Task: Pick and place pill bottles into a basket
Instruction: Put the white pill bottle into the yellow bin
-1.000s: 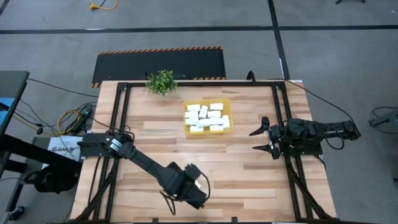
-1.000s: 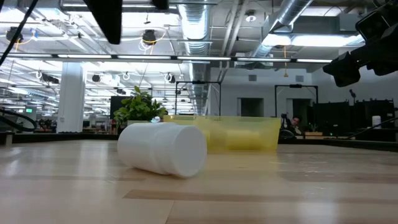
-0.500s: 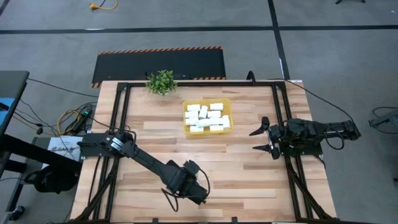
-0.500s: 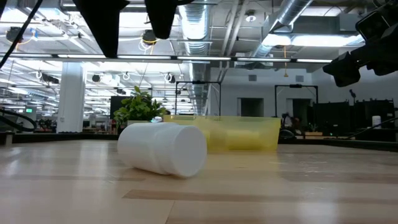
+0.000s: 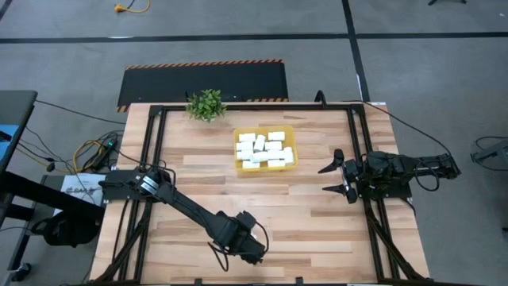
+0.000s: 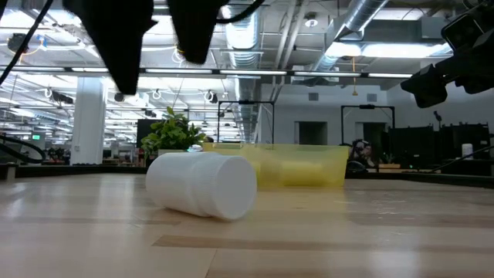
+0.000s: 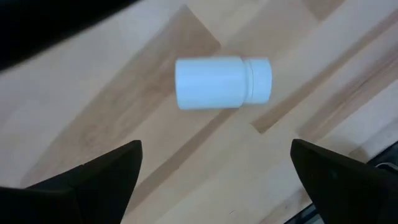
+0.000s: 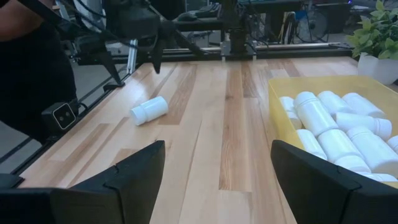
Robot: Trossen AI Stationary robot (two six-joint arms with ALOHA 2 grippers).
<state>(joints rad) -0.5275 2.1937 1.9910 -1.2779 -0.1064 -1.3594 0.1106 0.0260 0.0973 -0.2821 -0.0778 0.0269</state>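
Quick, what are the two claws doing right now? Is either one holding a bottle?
Left gripper: fingers wide open, holding nothing, above the lone pill bottle lying on the table.
Right gripper: fingers open, empty, waiting at the table's right edge.

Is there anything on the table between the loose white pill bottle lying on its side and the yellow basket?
No. In the right wrist view, only bare wooden tabletop lies between the small white plastic pill bottle and the shallow translucent yellow plastic basket.
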